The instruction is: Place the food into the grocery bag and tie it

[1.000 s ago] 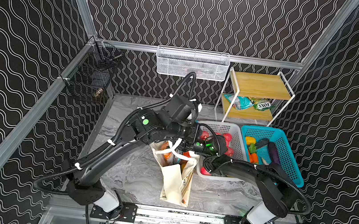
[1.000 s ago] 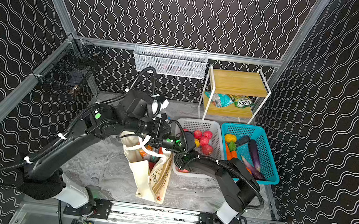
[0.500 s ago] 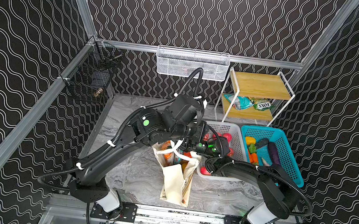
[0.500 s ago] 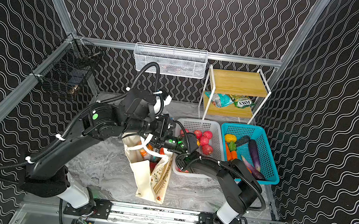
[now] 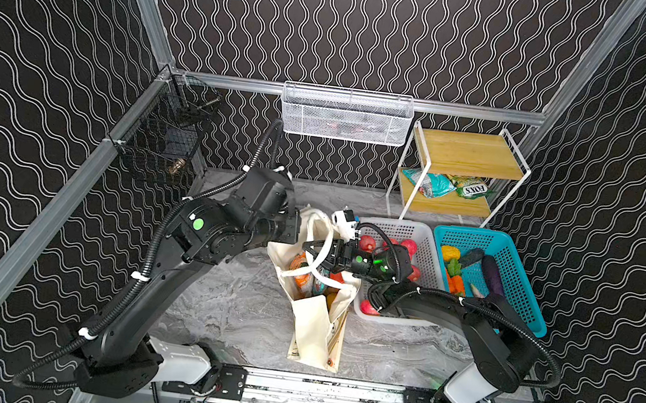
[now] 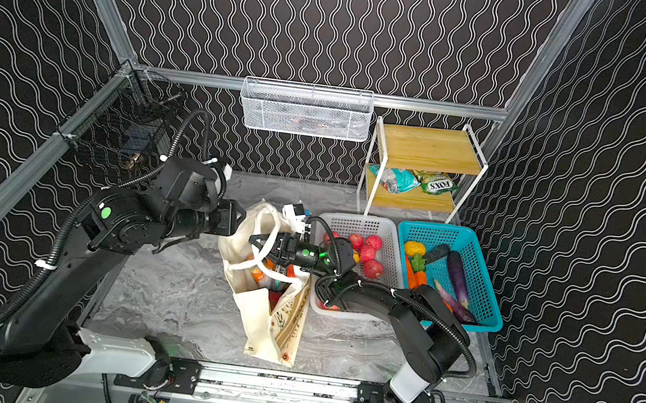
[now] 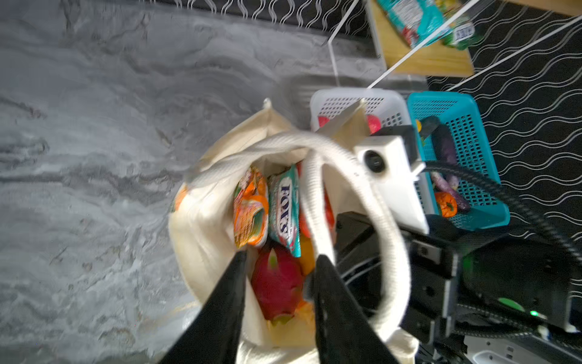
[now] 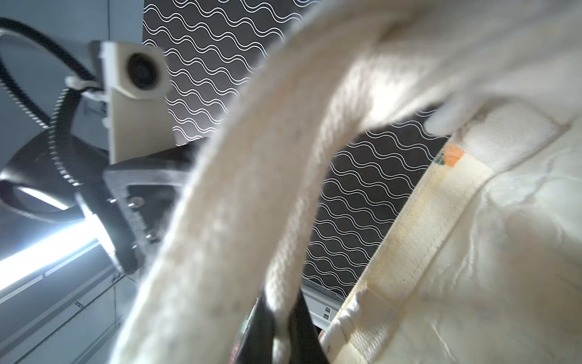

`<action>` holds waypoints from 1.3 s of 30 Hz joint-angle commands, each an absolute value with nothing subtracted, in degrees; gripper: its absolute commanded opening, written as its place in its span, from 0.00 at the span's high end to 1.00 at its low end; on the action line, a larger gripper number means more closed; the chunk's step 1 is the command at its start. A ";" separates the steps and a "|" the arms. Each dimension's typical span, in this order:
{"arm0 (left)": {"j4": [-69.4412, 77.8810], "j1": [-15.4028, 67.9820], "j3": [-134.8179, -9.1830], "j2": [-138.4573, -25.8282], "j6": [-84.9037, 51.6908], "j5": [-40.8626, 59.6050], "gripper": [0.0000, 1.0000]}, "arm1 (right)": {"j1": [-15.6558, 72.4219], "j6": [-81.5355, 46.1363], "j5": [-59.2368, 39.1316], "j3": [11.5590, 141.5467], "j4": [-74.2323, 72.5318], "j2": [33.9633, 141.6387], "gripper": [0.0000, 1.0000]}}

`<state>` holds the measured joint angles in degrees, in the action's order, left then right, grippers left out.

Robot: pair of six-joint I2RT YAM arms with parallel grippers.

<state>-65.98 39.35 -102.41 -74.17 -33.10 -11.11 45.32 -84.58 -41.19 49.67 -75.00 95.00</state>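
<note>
Canvas this limp has no stiffness of its own: the grocery bag sits mid-tabletop, just left of the white basket, walls sagging and mouth gaping upward. Inside, the left wrist view shows an orange packet, a teal packet marked FOX'S and a pink dragon fruit, with orange and red fruit tucked beside them. That load probably makes the bag bottom-heavy enough to resist a gentle tug. A hard sideways pull would likely tip it and send round fruit rolling.

From the right, the right claw is pinched tight on a thick cream handle, which runs down between its fingers. The left claw hangs over the mouth from the left, jaws partly apart with nothing between them. A handle loop passes just beside one finger; whether it is the same handle I cannot tell.

Handles are the place to take hold. Woven, thick and pliable, they look rough enough not to slip, and should bend into a knot yet spring loose unless drawn tight. Mid-loop offers the most slack.

Red fruit lies in the white basket, vegetables in the teal basket, and snack packets on the far shelf, so I cannot say whether packing is finished. The grip suggests tying is in hand.
</note>
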 commanded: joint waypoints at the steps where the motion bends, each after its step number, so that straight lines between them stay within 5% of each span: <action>1: -61.58 36.71 -99.21 -73.50 -32.96 -1.96 0.59 | 45.44 -84.64 -41.13 50.28 -76.70 94.59 1.00; 7: -56.47 35.09 -96.27 -73.73 -33.78 3.74 0.47 | 45.44 -84.02 -41.22 50.19 -75.70 94.04 1.00; 16: -52.68 34.98 -94.10 -75.15 -34.52 7.82 0.46 | 45.44 -84.07 -41.75 50.71 -75.68 94.30 1.00; 32: -50.45 34.52 -93.27 -78.08 -35.36 9.00 0.66 | 45.44 -83.78 -41.84 50.80 -75.08 93.80 1.00; 37: -48.27 34.28 -91.94 -77.74 -36.19 11.04 0.83 | 45.44 -83.80 -42.01 50.69 -75.29 93.86 1.00; 39: -48.55 34.32 -92.49 -77.79 -36.12 10.87 0.98 | 45.44 -83.87 -42.01 50.46 -75.43 93.78 0.97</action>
<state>-50.26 34.46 -92.20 -77.97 -35.83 10.48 45.32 -83.70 -41.43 50.39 -73.06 94.15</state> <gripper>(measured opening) 0.077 0.089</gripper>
